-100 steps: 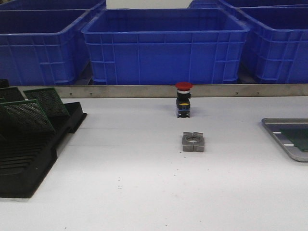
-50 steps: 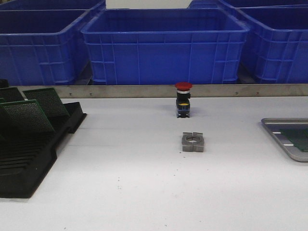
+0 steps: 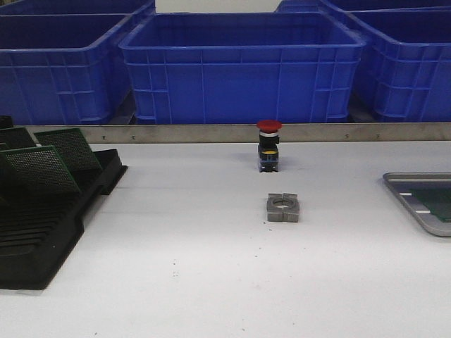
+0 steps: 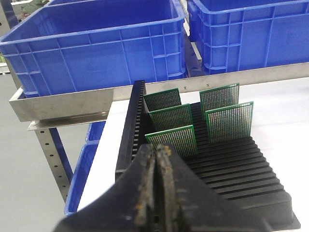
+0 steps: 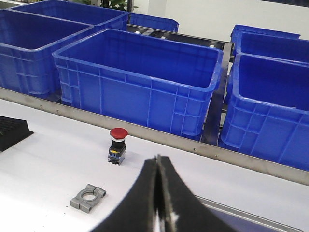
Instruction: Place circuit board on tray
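Note:
The grey metal tray [image 3: 419, 175] lies at the table's right edge, cut off by the frame, with a green circuit board [image 3: 438, 201] on its floor. Its rim also shows in the right wrist view [image 5: 241, 214]. Several green circuit boards [image 3: 42, 170] stand tilted in the black slotted rack [image 3: 42, 232] at the left; they also show in the left wrist view [image 4: 172, 138]. My left gripper [image 4: 157, 151] is shut and empty, held well back from the racked boards. My right gripper [image 5: 157, 158] is shut and empty, above the table near the tray. Neither gripper shows in the front view.
A red-capped push button [image 3: 268, 146] stands at mid-table, and a grey metal clamp block [image 3: 283, 208] lies in front of it. Big blue crates [image 3: 239, 67] line the back behind a metal rail [image 3: 211, 133].

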Controlling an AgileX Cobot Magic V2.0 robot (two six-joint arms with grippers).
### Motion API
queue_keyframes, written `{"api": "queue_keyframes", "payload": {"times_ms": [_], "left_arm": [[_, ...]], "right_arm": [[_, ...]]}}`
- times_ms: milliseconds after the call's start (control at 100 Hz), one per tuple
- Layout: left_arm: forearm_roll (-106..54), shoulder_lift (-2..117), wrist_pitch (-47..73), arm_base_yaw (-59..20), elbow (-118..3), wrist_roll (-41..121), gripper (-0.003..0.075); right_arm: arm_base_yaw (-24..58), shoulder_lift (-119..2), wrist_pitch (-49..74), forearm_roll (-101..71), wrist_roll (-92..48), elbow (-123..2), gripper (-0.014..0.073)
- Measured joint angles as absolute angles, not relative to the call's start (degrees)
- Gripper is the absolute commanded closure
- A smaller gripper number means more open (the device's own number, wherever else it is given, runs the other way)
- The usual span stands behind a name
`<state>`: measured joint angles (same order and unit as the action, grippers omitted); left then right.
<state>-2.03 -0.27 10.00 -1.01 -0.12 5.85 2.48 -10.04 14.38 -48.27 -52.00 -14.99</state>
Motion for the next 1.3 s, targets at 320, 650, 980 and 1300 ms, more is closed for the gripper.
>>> {"api": "queue_keyframes", "payload": {"times_ms": [320, 650, 980, 1300], "left_arm": [[-2.03, -0.27, 10.0, -1.01, -0.12, 5.85, 0.0737], [-2.03, -0.27, 10.0, -1.01, -0.12, 5.85, 0.0737], [-2.03, -0.27, 10.0, -1.01, -0.12, 5.85, 0.0737], [-2.03, -0.27, 10.0, -1.01, -0.12, 5.85, 0.0737]], "right_arm": [[2.48, -10.04, 14.38, -48.27, -52.0, -14.99, 0.0653], [2.48, -10.04, 12.24, -48.27, -52.0, -14.9, 0.0653], [-0.68, -9.62, 10.96, -30.02, -37.2, -11.99, 0.0653], [-1.35, 0.38, 4.82, 6.49, 4.75, 1.2, 0.0653]]}}
